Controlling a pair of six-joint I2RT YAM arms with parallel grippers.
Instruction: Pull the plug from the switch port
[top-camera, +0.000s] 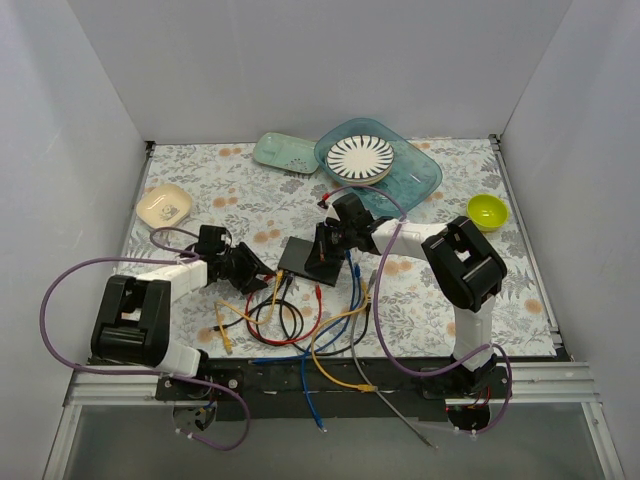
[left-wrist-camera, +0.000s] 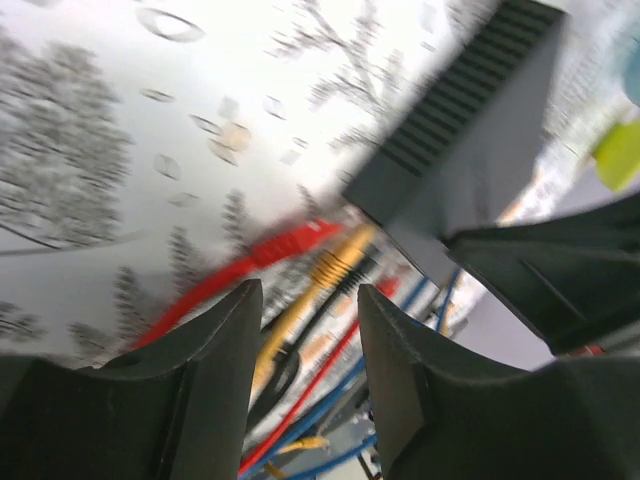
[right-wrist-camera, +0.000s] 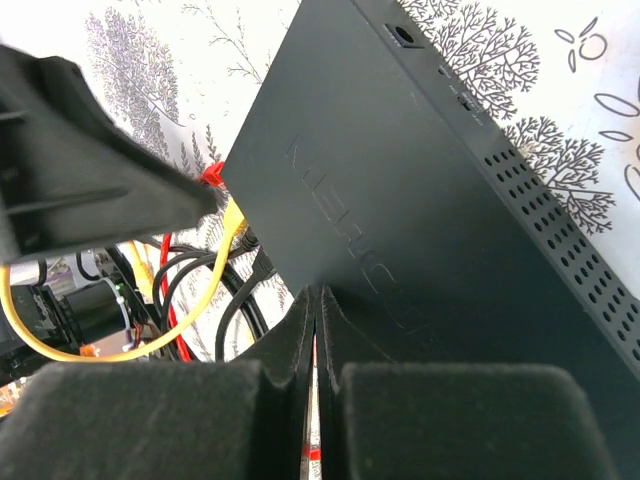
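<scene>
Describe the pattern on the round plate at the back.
The plate has black and white radiating stripes; top external view.

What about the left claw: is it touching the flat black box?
Apart. The left wrist view shows the open left gripper short of the switch, with coloured cables visible between it and the switch's edge.

Raised lettering on the top face of the switch (right-wrist-camera: 420, 230), seen in the right wrist view, reads "MERCU", with its last letters hidden. No other text is legible in any view.
</scene>
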